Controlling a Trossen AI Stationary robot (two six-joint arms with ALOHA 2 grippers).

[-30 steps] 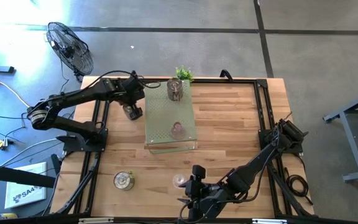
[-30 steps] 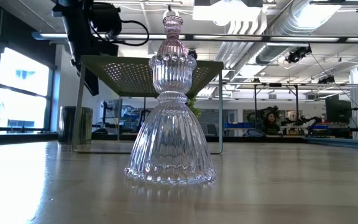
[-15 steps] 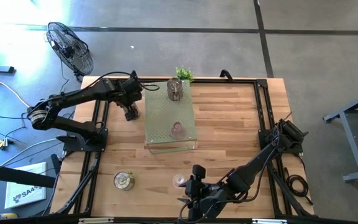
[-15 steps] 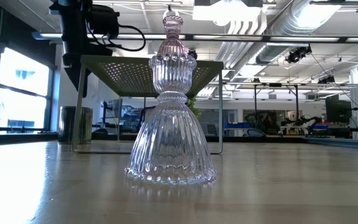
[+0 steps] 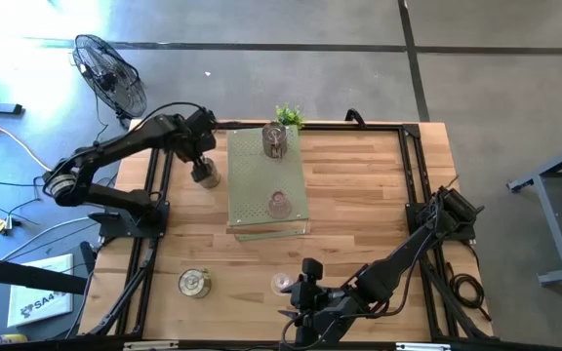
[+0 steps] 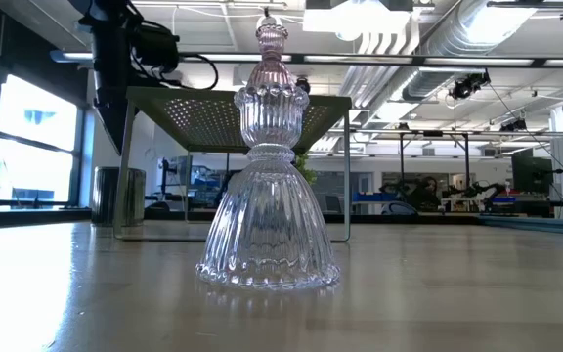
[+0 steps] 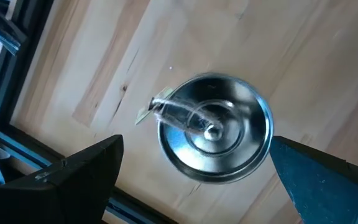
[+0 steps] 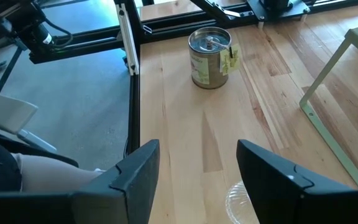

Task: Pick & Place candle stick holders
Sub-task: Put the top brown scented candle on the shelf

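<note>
A silver metal holder (image 5: 207,176) stands on its base on the wooden table, left of the pale green board (image 5: 252,210). My left gripper (image 5: 201,161) hovers above it, open, its fingers wide on either side of the holder's rim (image 7: 215,127) and apart from it. On the board stand another metal holder (image 5: 275,140) and a pink glass holder (image 5: 279,204). A third metal holder (image 5: 194,283) with a tag (image 8: 210,58) and a clear ribbed glass holder (image 6: 268,196) stand near the front edge. My right gripper (image 8: 197,155) is open, next to the clear glass holder.
The board stands on thin legs (image 6: 123,166) above the table. A small green plant (image 5: 288,115) sits at the board's far end. Black frame rails (image 5: 159,185) run along the table's left and right sides. A fan (image 5: 110,73) stands on the floor beyond the far left corner.
My left gripper has drawn back from the spot beside the board toward the table's far left corner. The silver metal holder, hidden under the gripper before, now shows standing on the table.
</note>
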